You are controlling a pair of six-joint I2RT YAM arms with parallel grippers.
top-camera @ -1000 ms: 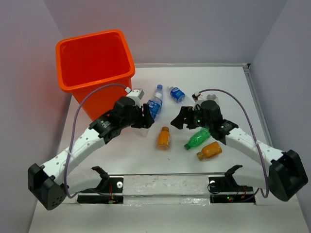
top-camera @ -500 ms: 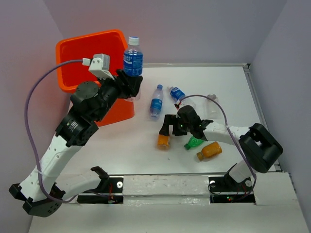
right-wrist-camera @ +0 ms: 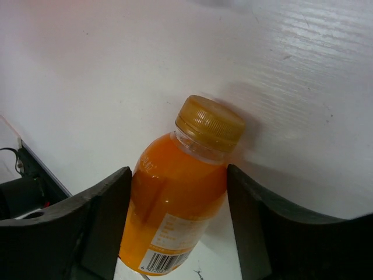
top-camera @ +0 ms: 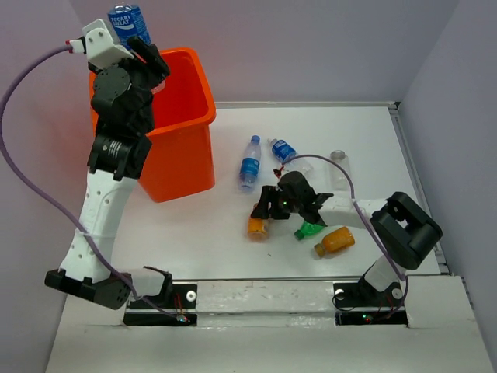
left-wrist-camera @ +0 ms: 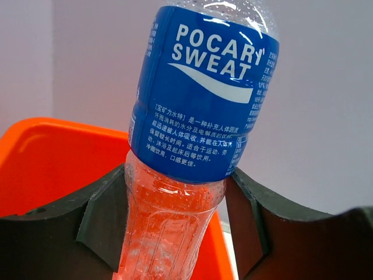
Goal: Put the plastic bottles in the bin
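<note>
My left gripper [top-camera: 142,43] is raised high over the orange bin [top-camera: 182,148] near its back left corner. It is shut on the lower part of a clear bottle with a blue label [top-camera: 128,19], which stands upright. The left wrist view shows that bottle [left-wrist-camera: 198,116] between the fingers of the left gripper [left-wrist-camera: 175,198], with the bin rim [left-wrist-camera: 52,151] below. My right gripper [top-camera: 261,213] is low on the table, and in the right wrist view its fingers [right-wrist-camera: 179,172] press both sides of a stubby orange bottle [right-wrist-camera: 175,198] lying there; part of that bottle [top-camera: 255,228] shows from above.
Two more clear blue-labelled bottles [top-camera: 249,163] [top-camera: 283,149] lie behind the right gripper. A green bottle [top-camera: 311,228] and a second orange bottle [top-camera: 335,241] lie beside the right forearm. The table's raised edge [top-camera: 408,155] runs along the right.
The left arm has carried the blue-labelled bottle up from beside the bin to high above it. The right gripper has reached the orange bottle and closed its jaws on it.
</note>
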